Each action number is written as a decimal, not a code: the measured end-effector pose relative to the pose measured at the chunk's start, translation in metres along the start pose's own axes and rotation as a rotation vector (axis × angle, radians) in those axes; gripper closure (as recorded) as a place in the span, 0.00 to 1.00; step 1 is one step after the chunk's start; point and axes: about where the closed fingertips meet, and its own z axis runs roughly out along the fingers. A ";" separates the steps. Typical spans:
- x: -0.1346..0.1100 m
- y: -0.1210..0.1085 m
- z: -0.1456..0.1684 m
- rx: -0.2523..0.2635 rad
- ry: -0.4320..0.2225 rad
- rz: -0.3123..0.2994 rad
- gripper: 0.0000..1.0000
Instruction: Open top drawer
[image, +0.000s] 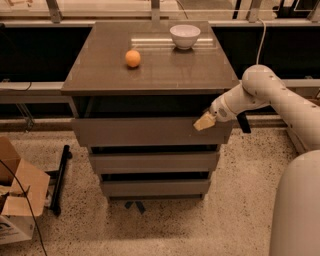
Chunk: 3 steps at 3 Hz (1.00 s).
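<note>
Gripper (205, 121) at top drawer (145, 132) upper right edge, grip unclear; orange (132, 58), bowl (185, 36) on cabinet top (165, 72).

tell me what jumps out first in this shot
A white arm reaches in from the right, its tool at the upper right corner of the top drawer. On the cabinet top sit an orange and, farther back, a white bowl.

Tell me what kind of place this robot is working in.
Probably a lab or workshop test area, not a home: bare speckled floor, an open cardboard box on it, a loose cable. The gripper sits at the right end of the top drawer front.
</note>
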 end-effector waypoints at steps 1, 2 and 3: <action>0.000 0.000 0.000 -0.001 0.000 0.000 0.81; 0.000 0.000 0.003 -0.007 0.001 0.001 0.59; 0.000 0.000 0.003 -0.007 0.001 0.001 0.27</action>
